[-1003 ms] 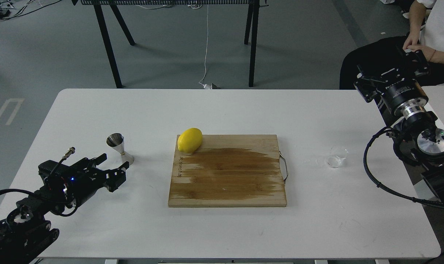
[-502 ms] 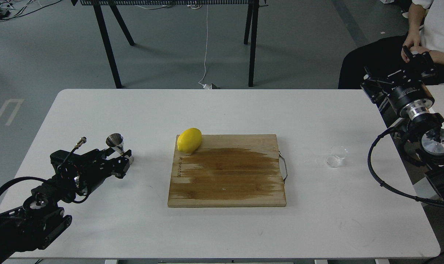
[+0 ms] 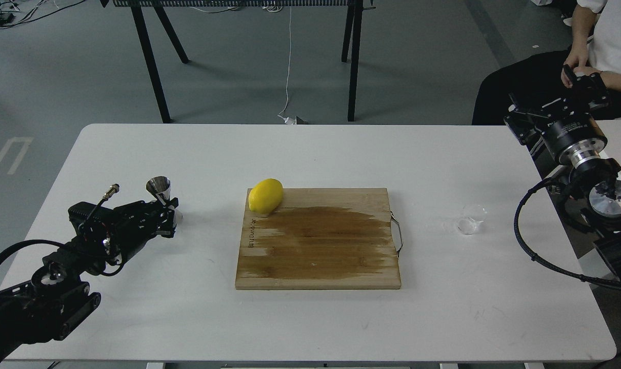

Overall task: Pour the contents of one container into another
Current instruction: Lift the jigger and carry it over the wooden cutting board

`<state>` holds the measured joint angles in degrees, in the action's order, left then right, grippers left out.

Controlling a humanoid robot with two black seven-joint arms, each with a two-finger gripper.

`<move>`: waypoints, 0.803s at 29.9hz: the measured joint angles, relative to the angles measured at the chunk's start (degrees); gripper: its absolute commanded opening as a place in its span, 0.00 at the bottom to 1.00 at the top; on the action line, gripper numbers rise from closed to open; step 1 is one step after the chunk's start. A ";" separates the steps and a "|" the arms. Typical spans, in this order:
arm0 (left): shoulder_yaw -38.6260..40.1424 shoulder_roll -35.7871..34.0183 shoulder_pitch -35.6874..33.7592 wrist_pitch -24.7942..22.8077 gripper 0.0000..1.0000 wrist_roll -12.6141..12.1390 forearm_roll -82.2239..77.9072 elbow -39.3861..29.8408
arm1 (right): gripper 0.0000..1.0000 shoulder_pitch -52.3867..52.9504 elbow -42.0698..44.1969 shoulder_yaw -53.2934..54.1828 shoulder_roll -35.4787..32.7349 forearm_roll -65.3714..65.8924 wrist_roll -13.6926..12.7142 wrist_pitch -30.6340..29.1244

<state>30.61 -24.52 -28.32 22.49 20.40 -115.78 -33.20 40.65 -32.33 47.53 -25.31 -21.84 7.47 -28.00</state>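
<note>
The small steel jigger [image 3: 159,187] stands at the table's left, and only its upper cone and the end of its lower cone show. My left gripper [image 3: 170,213] is closed round its waist and lower cone, which the fingers partly hide. The tiny clear cup [image 3: 470,221] sits alone on the table's right, just past the board's metal handle. My right gripper [image 3: 581,84] is raised beyond the table's right edge, far behind the cup. It is dark and seen end-on, so I cannot make out its fingers.
A wooden cutting board [image 3: 318,256] with a wide wet stain lies in the middle. A yellow lemon [image 3: 265,196] rests on its far left corner. A seated person [image 3: 605,41] is at the far right, one hand close to my right gripper.
My left gripper moved forward to the jigger and shut on it. The jigger has shifted slightly up and left. My right arm drew back a little to the right, then stopped.
</note>
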 measured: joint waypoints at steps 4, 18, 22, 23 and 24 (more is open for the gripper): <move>-0.03 -2.04 -2.84 0.84 0.07 0.03 -0.03 -3.59 | 1.00 0.05 0.00 -0.03 -0.03 0.00 0.00 0.00; -4.91 -0.15 -12.37 -8.88 0.05 -0.14 -7.20 -23.24 | 1.00 -1.72 -0.11 0.45 -2.70 -0.05 0.60 0.00; -9.48 4.39 -12.15 -8.91 0.05 -0.53 -9.09 -23.13 | 1.00 -2.75 -0.11 1.00 -2.87 -0.05 0.61 0.00; -10.39 5.86 -11.97 -8.91 0.05 -0.69 -9.17 -22.92 | 1.00 -2.95 -0.11 1.08 -2.92 -0.05 0.62 0.00; -11.07 6.81 -11.89 -8.91 0.05 -0.95 -9.21 -22.67 | 1.00 -3.06 -0.11 1.12 -2.92 -0.05 0.62 0.00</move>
<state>19.54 -17.71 -40.20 13.58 19.45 -124.98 -55.87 37.60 -32.43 48.65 -28.23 -21.89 8.09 -28.00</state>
